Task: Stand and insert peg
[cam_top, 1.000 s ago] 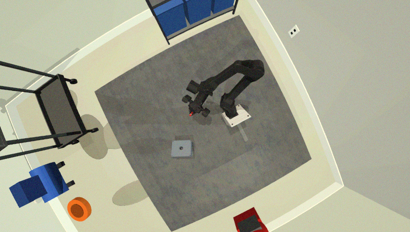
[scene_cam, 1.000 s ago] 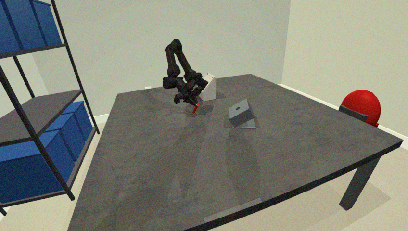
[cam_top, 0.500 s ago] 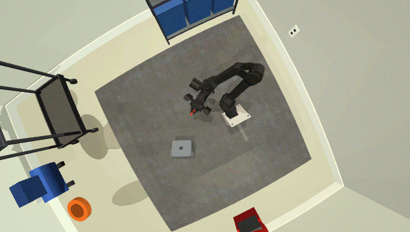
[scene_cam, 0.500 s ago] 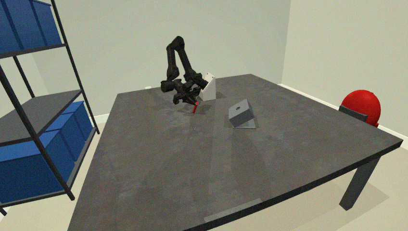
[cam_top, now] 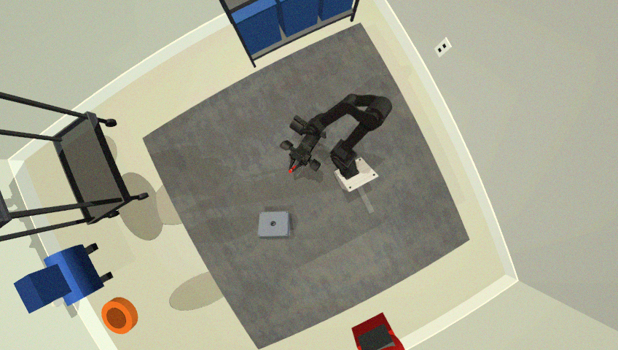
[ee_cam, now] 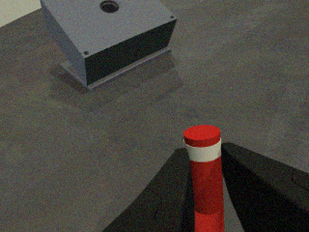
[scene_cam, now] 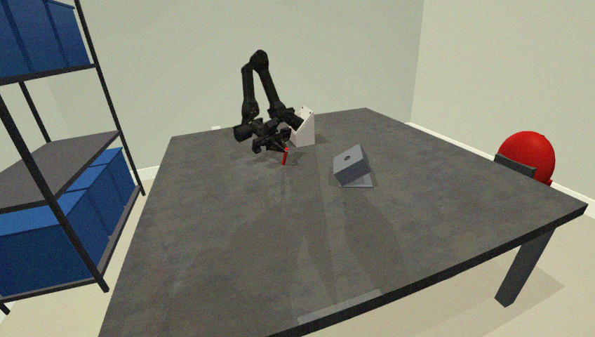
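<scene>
The red peg (cam_top: 291, 170) (scene_cam: 284, 157) (ee_cam: 208, 186) has a white band near its upper end. It looks nearly upright in the exterior view, leaning slightly, with its plain end down. Whether that end touches the table (scene_cam: 234, 217) I cannot tell. My gripper (cam_top: 292, 168) (scene_cam: 285, 149) (ee_cam: 203, 156) is shut on the peg close to the banded end and comes at it from the side. The grey sloped panel (cam_top: 282, 219) (scene_cam: 356, 156) (ee_cam: 130, 28) stands apart from the peg, with its hole (cam_top: 272, 223) (scene_cam: 346, 158) (ee_cam: 109, 6) showing empty.
The arm's white base block (cam_top: 366, 175) (scene_cam: 307, 133) stands behind the gripper in the exterior view. The panel rests on a thin foot plate (scene_cam: 362, 182). A shelf rack with blue bins (cam_top: 256, 30) (scene_cam: 45, 250) stands beyond the table edge.
</scene>
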Motion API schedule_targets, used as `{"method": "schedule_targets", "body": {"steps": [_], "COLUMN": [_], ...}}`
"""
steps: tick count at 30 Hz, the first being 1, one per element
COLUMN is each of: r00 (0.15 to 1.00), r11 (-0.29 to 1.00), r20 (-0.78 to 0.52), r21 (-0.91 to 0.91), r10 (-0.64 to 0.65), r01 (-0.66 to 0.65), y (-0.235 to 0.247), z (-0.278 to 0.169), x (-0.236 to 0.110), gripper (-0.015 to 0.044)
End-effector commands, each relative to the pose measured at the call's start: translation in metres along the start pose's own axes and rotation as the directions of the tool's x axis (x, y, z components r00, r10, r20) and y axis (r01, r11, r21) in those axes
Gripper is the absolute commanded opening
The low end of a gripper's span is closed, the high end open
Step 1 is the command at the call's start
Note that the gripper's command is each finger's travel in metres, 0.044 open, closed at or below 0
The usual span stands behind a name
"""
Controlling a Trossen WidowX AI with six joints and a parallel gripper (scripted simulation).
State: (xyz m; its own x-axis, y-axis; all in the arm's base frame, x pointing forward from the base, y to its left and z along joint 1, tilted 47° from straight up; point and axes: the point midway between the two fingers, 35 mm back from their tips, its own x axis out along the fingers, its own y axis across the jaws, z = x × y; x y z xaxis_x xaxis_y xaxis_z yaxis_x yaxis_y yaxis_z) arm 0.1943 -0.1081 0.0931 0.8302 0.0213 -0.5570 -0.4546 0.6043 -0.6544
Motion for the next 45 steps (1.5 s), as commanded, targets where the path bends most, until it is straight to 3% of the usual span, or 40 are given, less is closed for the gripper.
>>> {"method": "schedule_targets", "body": {"steps": [1,17,45], "r00": [0.999,0.984,0.989], "r11": [1.000,1.000,1.000], "r20": [0.042,0.179,0.147], "r21": [-0.005,-0.007,0.011], "r10": [-0.004,-0.002,0.001], "r01": [0.004,0.003,-0.003], "y": [-0.0019,-0.0010,0.0008], "z": [-0.0006,-0.0068,-0.0099], "x": [-0.0034,-0.0122,-0.0111], "gripper": [0.0049,0.0049,0.0049]}}
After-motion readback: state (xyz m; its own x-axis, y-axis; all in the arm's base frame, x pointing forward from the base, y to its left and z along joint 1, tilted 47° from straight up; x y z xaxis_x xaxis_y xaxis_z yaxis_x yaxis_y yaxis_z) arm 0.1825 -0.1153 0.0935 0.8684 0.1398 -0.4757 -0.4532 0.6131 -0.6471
